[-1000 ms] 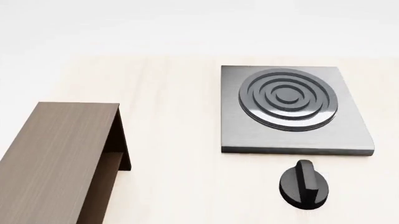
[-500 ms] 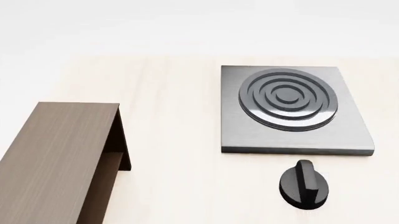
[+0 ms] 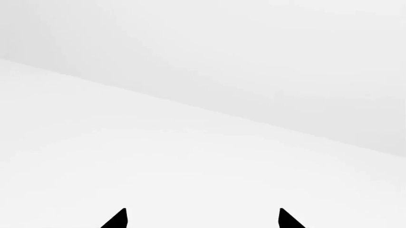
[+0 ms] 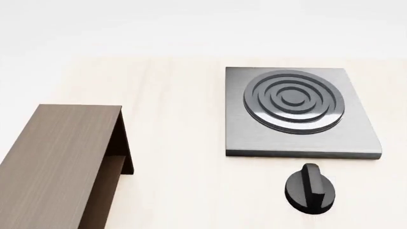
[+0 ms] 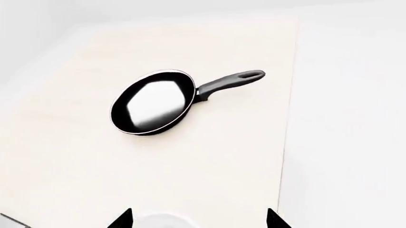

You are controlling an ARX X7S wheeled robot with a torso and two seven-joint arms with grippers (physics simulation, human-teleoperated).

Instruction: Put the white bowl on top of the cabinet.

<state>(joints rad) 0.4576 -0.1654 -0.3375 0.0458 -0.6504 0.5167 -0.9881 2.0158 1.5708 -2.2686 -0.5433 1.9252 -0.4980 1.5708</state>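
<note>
**Cabinet top bare, bowl barely in sight at the right gripper**

From the head view, the cabinet [image 4: 60, 162] sits at the near left of the pale wooden table [image 4: 178, 119], its dark wood-grain top flat with nothing on it and its open side showing an inner shelf. Well to the right of the cabinet lies the square grey stove plate [image 4: 299, 112] with its black ringed burner, and just in front of that plate is a black round knob [image 4: 310, 188], apart from it. Neither arm shows in this view.

The right wrist camera looks down on another stretch of the same table. A black frying pan [image 5: 154, 102] rests there, its long handle pointing toward the table edge. Between the two dark tips of the right gripper [image 5: 199, 219], which stand wide apart, a pale rounded rim peeks in at the frame's edge; that may be the white bowl [image 5: 161, 221], though too little shows to be sure. The tips are not touching it.

The left gripper [image 3: 201, 219] has its tips spread as well, with only blank white surroundings ahead of it and nothing held
</note>
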